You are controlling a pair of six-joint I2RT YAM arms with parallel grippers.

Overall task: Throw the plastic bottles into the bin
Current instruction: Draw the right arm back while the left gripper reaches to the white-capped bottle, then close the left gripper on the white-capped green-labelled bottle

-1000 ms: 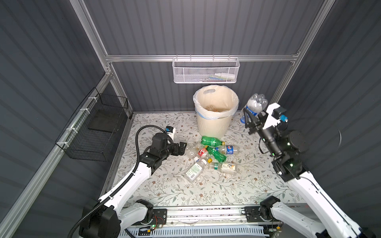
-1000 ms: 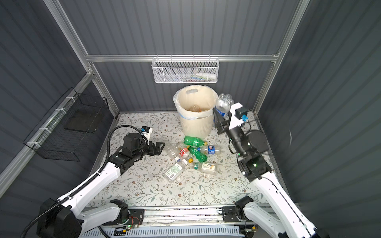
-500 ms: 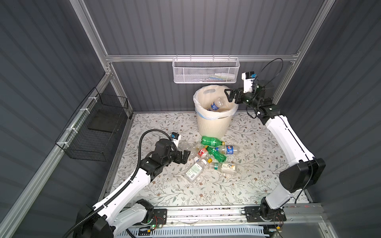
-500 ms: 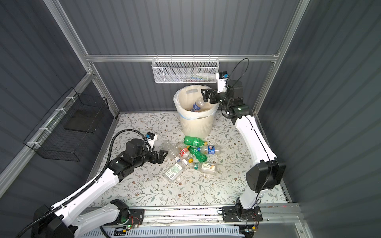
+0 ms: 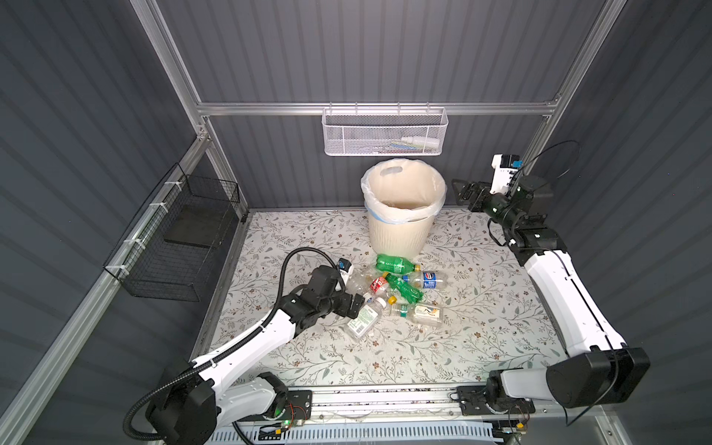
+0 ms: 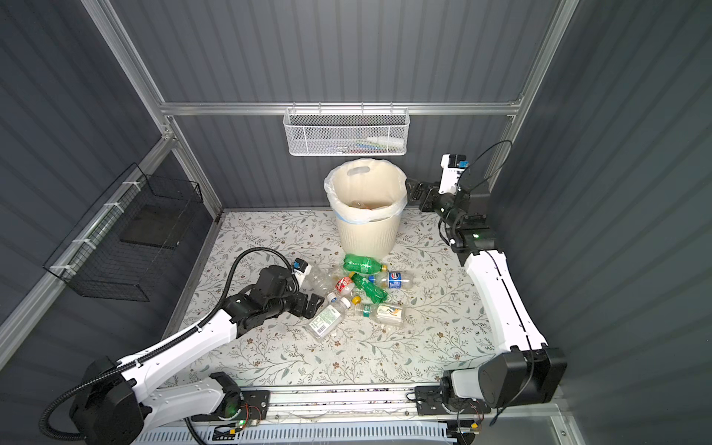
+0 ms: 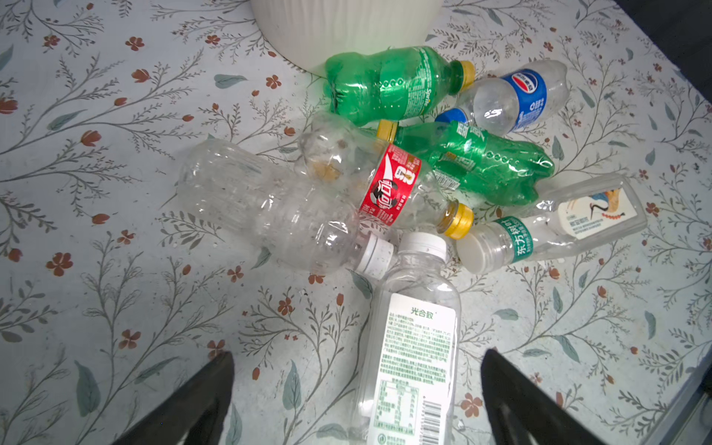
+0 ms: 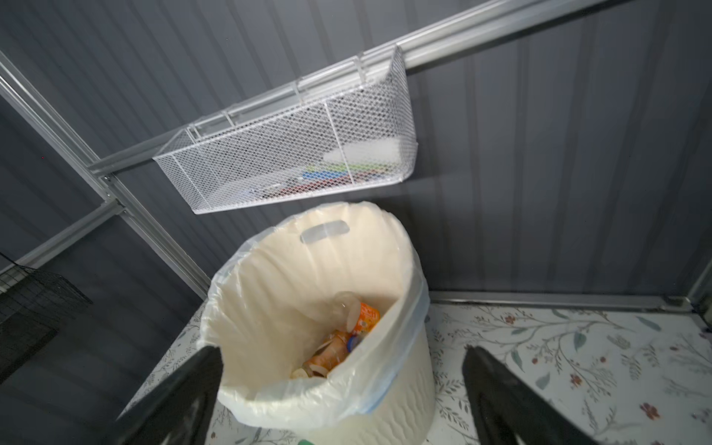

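Note:
The cream bin (image 5: 400, 231) (image 6: 366, 235) stands at the back, with orange-labelled plastic bottles (image 8: 362, 318) inside. My right gripper (image 5: 460, 192) (image 8: 343, 350) hangs open and empty just right of its rim. Several more bottles lie piled in front of the bin: two green ones (image 5: 395, 265) (image 7: 389, 84), a blue-labelled one (image 5: 427, 280), a red-labelled one (image 7: 389, 188) and a bird-labelled one (image 5: 422, 313). My left gripper (image 5: 356, 304) (image 7: 356, 358) is open low over the mat. A clear bottle with a white label (image 5: 364, 318) (image 7: 416, 346) lies between its fingers, not gripped.
A white mesh basket (image 5: 385, 133) hangs on the back wall above the bin. On the left wall hangs a black wire basket (image 5: 181, 239). The floral mat (image 5: 481, 308) ends at the metal rail in front.
My right gripper swung to the bin, opened and let go of a clear bottle, which dropped in; it then drew back to the right. My left gripper moved forward to the white-labelled bottle.

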